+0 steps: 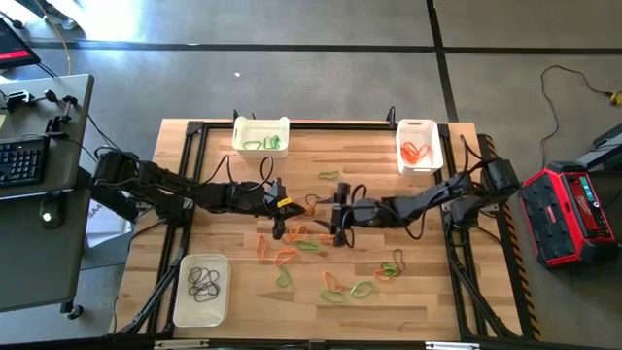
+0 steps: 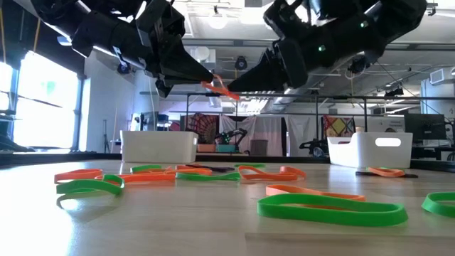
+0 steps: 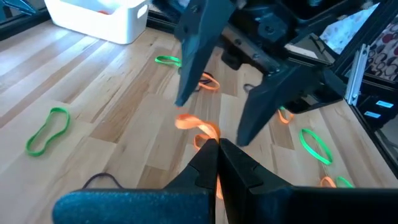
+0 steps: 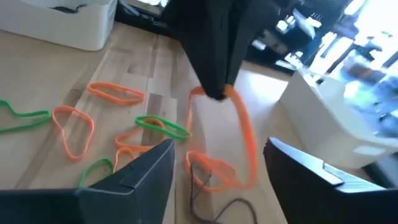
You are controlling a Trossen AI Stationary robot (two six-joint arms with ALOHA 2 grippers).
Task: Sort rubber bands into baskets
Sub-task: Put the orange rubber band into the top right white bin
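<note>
My left gripper is shut on an orange rubber band above the table's middle. Facing it from the right, my right gripper is open, with a finger on each side of the band's hanging loop; I see no touch. Green and orange rubber bands lie loose on the wood. Three white baskets stand on the table. The far-left basket holds green bands. Orange bands lie in the far-right basket. The near-left basket holds dark ones. My left gripper pinches one end of the orange band between its two fingertips. The fingers come from the table's left, slanting a little downward. The rest of the band hangs as a slack loop beyond the tips, clear of the table.
More loose bands lie toward the near right and one green band toward the far edge. The black frame rails run along the table's sides. A desk with a keyboard stands left of the table.
</note>
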